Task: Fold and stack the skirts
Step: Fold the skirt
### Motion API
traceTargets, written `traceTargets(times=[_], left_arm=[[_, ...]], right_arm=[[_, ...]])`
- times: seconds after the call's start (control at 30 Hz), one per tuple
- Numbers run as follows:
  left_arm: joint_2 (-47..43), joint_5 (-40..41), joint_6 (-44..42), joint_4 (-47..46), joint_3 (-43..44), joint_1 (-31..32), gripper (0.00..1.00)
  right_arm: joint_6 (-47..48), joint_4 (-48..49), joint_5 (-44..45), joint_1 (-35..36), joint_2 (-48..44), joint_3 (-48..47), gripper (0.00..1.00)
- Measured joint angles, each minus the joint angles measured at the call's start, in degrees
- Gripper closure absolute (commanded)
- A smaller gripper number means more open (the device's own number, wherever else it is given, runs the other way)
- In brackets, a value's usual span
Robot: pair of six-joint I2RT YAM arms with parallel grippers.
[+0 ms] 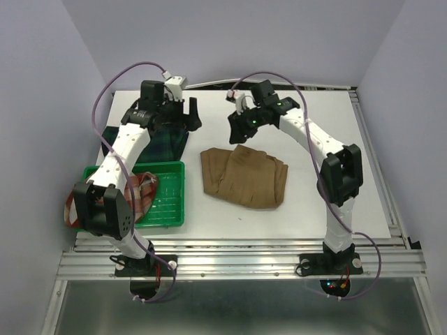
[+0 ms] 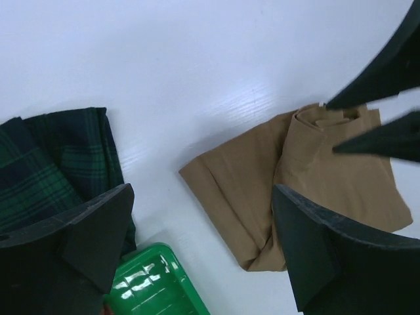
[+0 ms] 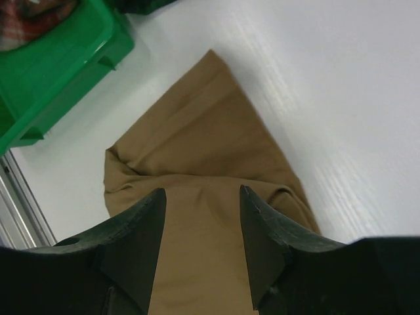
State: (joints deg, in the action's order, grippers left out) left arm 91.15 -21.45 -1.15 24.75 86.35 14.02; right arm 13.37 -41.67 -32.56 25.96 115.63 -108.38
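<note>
Right jaws hang apart above the tan-brown skirt (image 1: 244, 178), loosely folded at the worktop's (image 1: 230, 216) middle; left jaws gape beside the tartan skirt (image 1: 174, 143) near the left edge; plaid skirt (image 1: 147, 190) spills over the green tray (image 1: 171, 201), near-left corner

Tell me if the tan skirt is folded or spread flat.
Folded, loosely: the tan skirt lies doubled over itself, with layered edges showing.
</note>
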Motion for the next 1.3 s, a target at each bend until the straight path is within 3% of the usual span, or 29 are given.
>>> traceTargets(times=[0.17,0.3,0.47,0.57,0.63,0.7,0.8,0.97,1.13,1.3], left_arm=[[-2.60,-2.10,5.88,-2.67,-7.15,-6.64,0.01],[-9.09,-5.97,6.54,-6.99,-16.11,-8.37,0.01],[-14.67,-20.57,3.34,-9.70,-19.32,-7.54,0.01],[-13.94,-27.85,2.03,-12.94,-20.79,-3.67,0.14],[-12.83,-30.77,3.43,-16.24,-23.82,-0.20,0.30],[-10.58,-32.76,5.33,-18.18,-25.77,2.71,0.35],[-3.32,-34.25,8.20,-21.18,-26.21,7.56,0.42],[10.51,-33.66,12.59,-22.80,-23.67,11.45,0.44],[24.35,-30.47,13.86,-19.74,-14.49,10.99,0.43],[31.30,-26.99,11.32,-13.11,-0.39,11.19,0.37]], right_arm=[[-0.07,-2.80,2.73,7.63,4.13,-3.13,0.47],[-0.04,-4.61,2.27,9.31,7.17,-4.02,0.47],[-0.44,-7.37,-4.79,6.51,7.48,-4.07,0.46],[-1.07,-10.80,-13.07,0.83,7.74,-5.14,0.45],[-0.44,-13.31,-18.62,-4.39,7.72,-5.16,0.46],[2.40,-15.82,-22.32,-10.34,7.15,-3.28,0.46],[7.26,-21.55,-25.99,-15.10,3.72,6.69,0.46],[9.09,-26.49,-27.69,-12.79,0.76,22.99,0.48],[6.10,-22.10,-21.14,-10.64,1.40,25.42,0.52],[1.03,-18.51,-12.83,-13.99,8.09,23.17,0.53]])
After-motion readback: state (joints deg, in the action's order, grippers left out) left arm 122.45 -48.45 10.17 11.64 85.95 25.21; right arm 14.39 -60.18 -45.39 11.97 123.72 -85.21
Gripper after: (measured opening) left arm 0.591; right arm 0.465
